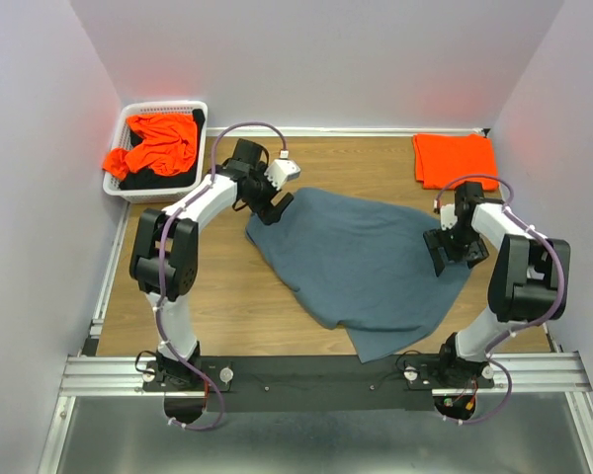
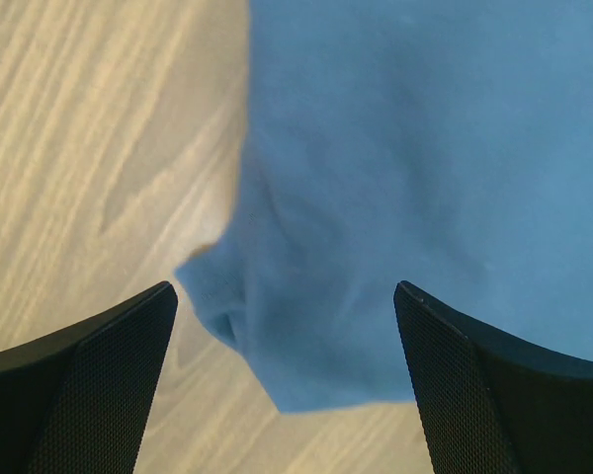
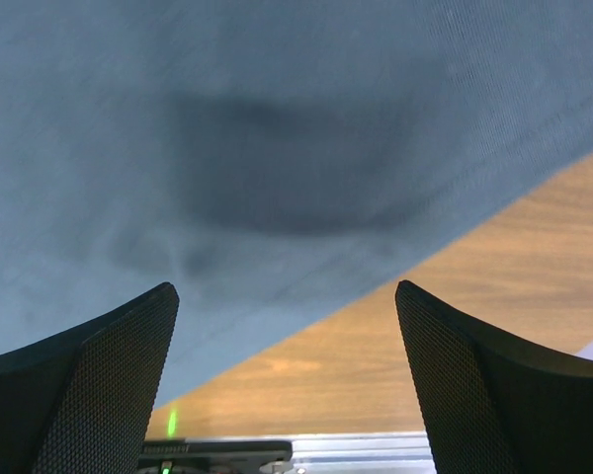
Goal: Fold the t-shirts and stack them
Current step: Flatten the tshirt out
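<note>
Blue shirt [image 1: 361, 262]: it is lying spread out in the middle of the frame on the table [image 1: 227, 296], but with an uneven outline and not folded yet.
Folded orange shirt [image 1: 454, 158]: it is lying flat at the upper right of the frame, well apart from the blue one.
Crumpled orange shirt [image 1: 158, 143]: it is sitting in the basket [image 1: 164, 105] at the upper left, with one part hanging over the rim.
Left gripper [image 1: 274, 209]: it is hanging over the upper left corner of the blue shirt. In the wrist view its fingers [image 2: 99, 375] are standing wide apart, with a small bunched tip of cloth lying below and between them. It is clamping nothing.
Right gripper [image 1: 441, 255]: it is hanging at the right edge of the blue shirt. Its fingers [image 3: 484, 385] are also standing apart, the hem is running diagonally under them, and it is holding nothing.
Step in hand: probably both arms are getting ready to pinch the blue shirt at two opposite sides, to pull it flat or to begin the first fold.
Doing it well: each gripper should be going straight down until the cloth edge is lying fully between the pads, then closing. The left one should be taking the whole bunched tip, not only its end. The two should then be lifting together and evenly.
Risk: if a pinch is too shallow, the soft cloth may be slipping out, and an uneven pull may be dragging new wrinkles across the shirt.
</note>
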Action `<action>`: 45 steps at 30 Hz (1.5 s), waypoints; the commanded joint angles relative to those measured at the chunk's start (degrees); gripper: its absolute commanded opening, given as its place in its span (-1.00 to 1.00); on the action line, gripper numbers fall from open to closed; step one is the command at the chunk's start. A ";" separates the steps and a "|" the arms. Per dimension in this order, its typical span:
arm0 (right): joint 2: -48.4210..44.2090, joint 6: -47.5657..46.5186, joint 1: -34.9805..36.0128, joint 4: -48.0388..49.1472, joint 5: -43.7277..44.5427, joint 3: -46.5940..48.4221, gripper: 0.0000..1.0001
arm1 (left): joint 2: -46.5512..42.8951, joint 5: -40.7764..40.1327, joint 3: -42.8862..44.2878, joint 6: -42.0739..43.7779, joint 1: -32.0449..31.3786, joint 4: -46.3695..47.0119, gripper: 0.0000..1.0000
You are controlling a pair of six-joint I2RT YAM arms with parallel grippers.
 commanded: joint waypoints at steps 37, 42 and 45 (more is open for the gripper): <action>-23.40 -28.25 5.71 -7.65 -11.31 -9.31 -0.99 | 12.76 15.62 21.03 -12.20 1.85 1.97 0.90; -17.94 -25.87 5.71 -6.42 -11.40 -5.80 -0.99 | 24.18 18.78 32.91 -15.81 0.79 -0.84 0.90; -15.92 -24.64 5.71 -5.97 -11.57 -4.39 -0.99 | 26.48 23.17 34.33 -17.04 0.26 -0.76 0.89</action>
